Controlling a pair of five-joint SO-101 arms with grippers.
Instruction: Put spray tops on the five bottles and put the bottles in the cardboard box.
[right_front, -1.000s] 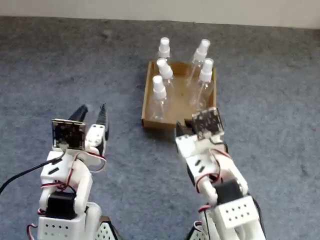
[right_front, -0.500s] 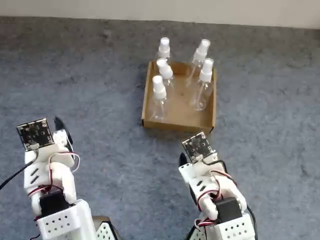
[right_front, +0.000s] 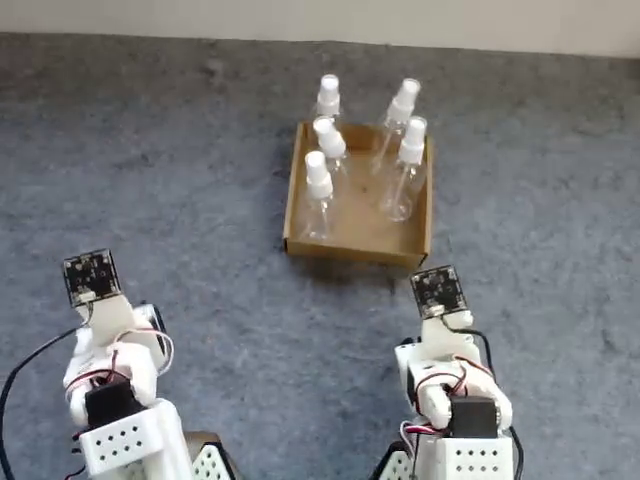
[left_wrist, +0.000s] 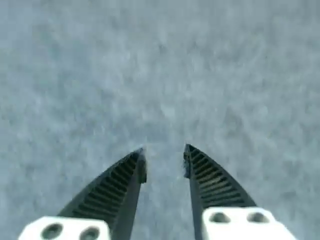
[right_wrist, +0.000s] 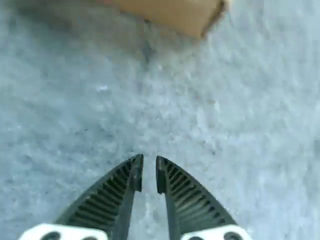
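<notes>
All five bottles (right_front: 318, 180) appear to stand capped inside the cardboard box (right_front: 296, 200), far middle of the worktop (right_front: 150, 150), so we judge the task done. Well nearer, the left gripper (left_wrist: 164, 160) has its jaws nearly shut, the right gripper (right_wrist: 149, 165) barely a slit apart, both empty; we need only park.

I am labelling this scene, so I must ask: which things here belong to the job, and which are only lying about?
Belonging to the job:
five bottles
spray tops, already on them
cardboard box
left gripper
right gripper

Lying about:
grey carpet under everything
</notes>
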